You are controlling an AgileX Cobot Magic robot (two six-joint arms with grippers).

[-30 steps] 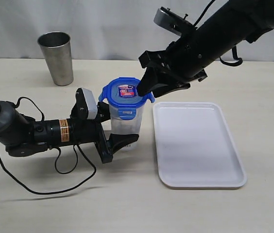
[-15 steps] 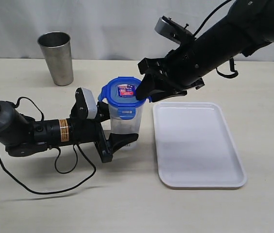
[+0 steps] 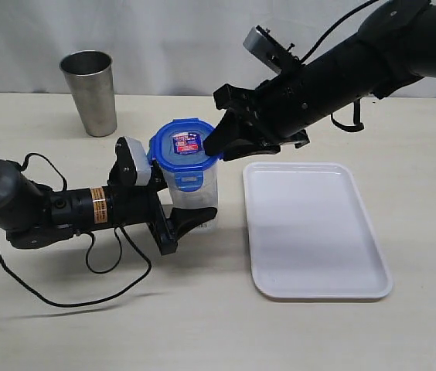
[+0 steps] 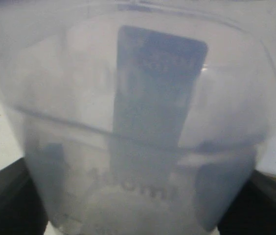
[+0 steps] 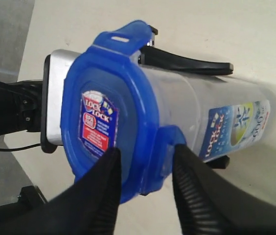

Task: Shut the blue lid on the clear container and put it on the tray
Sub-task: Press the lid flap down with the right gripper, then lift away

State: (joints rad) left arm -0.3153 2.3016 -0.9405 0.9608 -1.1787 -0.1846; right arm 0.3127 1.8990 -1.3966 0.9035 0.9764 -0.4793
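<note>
The clear container [image 3: 196, 188] stands left of the white tray [image 3: 311, 232], and my left gripper [image 3: 183, 210] is shut on its lower half from the left. It fills the left wrist view as a blurred clear container [image 4: 143, 122], with the left gripper [image 4: 138, 215] dark at both sides. The blue lid [image 3: 183, 147] sits on its mouth, sticker up. My right gripper [image 3: 216, 143] reaches in from the right. In the right wrist view the right gripper [image 5: 145, 152] pinches the blue lid [image 5: 99, 117] at its rim, one finger on its top and one on a flap.
A steel cup [image 3: 90, 91] stands at the back left. The left arm's cable [image 3: 86, 286] loops over the table in front of it. The tray holds nothing.
The right gripper has moved left and its jaws have narrowed on the lid's edge. The lid and the container's top have shifted left. The left gripper still holds the container.
</note>
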